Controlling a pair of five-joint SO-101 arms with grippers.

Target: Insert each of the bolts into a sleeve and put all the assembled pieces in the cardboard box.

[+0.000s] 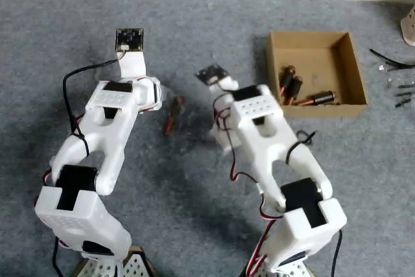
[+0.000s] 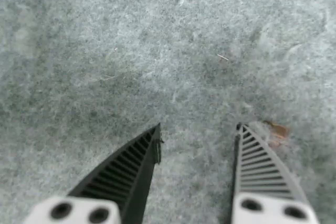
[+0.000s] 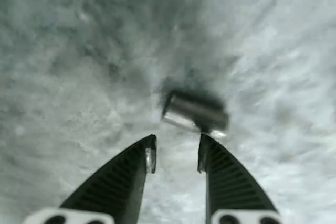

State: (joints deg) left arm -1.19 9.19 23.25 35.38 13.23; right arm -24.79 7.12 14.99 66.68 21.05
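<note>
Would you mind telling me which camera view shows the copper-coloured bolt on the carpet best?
The high view: the bolt lies whole on the carpet. The left wrist view catches just its end beside a finger.

Grey felt-like mat [image 1: 194, 30] covers the table. Cardboard box [image 1: 324, 110] sits on it toward the far right, open top up. 1 reddish-brown piece [image 1: 173, 115] lies on the mat left of centre, well apart from the box; can't tell if it's a bare bolt or sleeved. 1 dark metallic sleeve [image 3: 194, 112] lies on its side on the mat. Loose small parts and black wires [image 1: 397, 77] lie scattered at the right edge, past the box. White object [image 1: 408, 25] sits in the far right corner, cut off.
</note>
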